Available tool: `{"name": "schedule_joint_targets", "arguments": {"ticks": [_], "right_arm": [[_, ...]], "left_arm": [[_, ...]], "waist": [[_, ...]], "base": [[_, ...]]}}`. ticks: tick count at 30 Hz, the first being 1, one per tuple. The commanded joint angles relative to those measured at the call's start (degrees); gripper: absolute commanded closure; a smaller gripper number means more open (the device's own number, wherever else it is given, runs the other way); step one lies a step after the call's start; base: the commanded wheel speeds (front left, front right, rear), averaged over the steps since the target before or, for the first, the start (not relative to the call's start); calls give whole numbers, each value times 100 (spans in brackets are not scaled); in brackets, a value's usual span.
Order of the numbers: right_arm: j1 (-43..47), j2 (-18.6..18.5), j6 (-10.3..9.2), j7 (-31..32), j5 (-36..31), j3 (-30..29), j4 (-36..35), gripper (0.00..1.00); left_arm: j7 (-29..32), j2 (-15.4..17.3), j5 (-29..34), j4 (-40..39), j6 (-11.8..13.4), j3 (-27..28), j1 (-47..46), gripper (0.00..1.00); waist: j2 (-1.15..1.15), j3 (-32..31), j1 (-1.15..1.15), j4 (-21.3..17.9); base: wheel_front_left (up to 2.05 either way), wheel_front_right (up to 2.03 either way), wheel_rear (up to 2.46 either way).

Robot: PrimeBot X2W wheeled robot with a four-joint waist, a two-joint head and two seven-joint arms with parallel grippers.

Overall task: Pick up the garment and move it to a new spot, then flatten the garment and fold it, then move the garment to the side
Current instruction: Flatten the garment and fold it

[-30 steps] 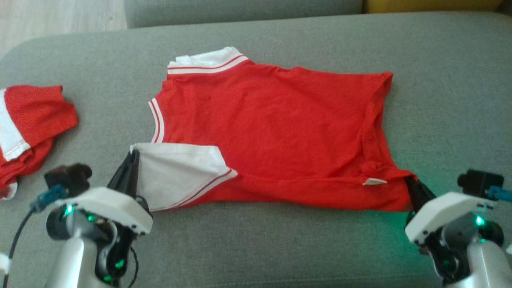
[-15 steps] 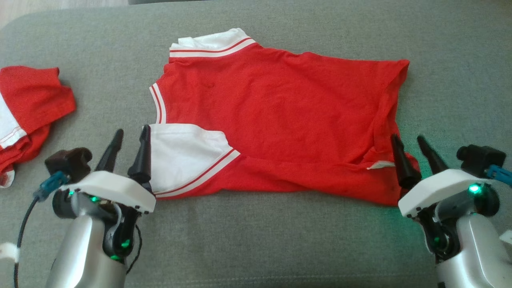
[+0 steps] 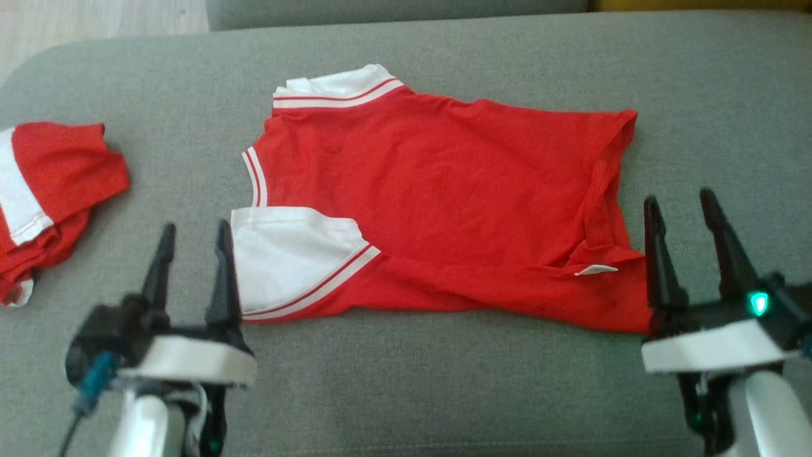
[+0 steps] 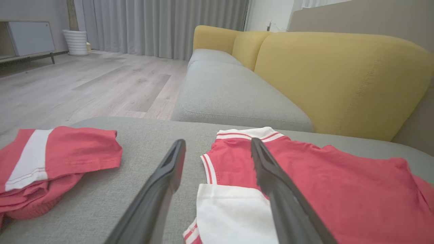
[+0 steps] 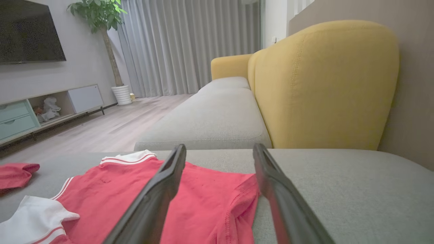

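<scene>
Here, both pincers have let go: the left pincer [image 3: 195, 225], a second ago clenched on the white sleeve [image 3: 285, 254], and the right pincer [image 3: 679, 197], then gripping the near right hem corner, now stand released, just clear of the red shirt [image 3: 444, 203]. The shirt lies spread mid-cushion on the grey sofa seat [image 3: 406, 381], so relocation looks finished and flattening is probably next. Bare cushion borders its near, far and right sides, and a second red garment [image 3: 57, 184] occupies the left edge.
</scene>
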Motion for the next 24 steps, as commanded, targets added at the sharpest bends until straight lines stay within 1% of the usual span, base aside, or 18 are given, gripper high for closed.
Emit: {"name": "schedule_joint_targets", "arguments": {"ticks": [1,3,11,16,24], "right_arm": [[162,42,42,-64,-77,127,-297,0],[364,109,42,-40,-71,133,-380,0],[775,256,42,37,-69,78,-502,0],[831,303,42,69,-69,53,-524,0],[765,330,42,114,-21,-29,-421,0]], "left_arm": [[-62,18,133,-348,66,114,77,0],[-65,11,256,-414,111,63,252,0],[-68,-2,370,-335,156,4,519,0],[-69,18,362,-234,156,24,535,0],[-64,23,223,-68,83,66,435,0]], "waist": [[0,-76,0,10],[0,-129,0,17],[0,-243,0,17],[0,-272,0,-2],[0,-216,0,23]], "base": [[0,0,0],[0,0,0],[0,0,0],[0,0,0],[0,0,0]]}}
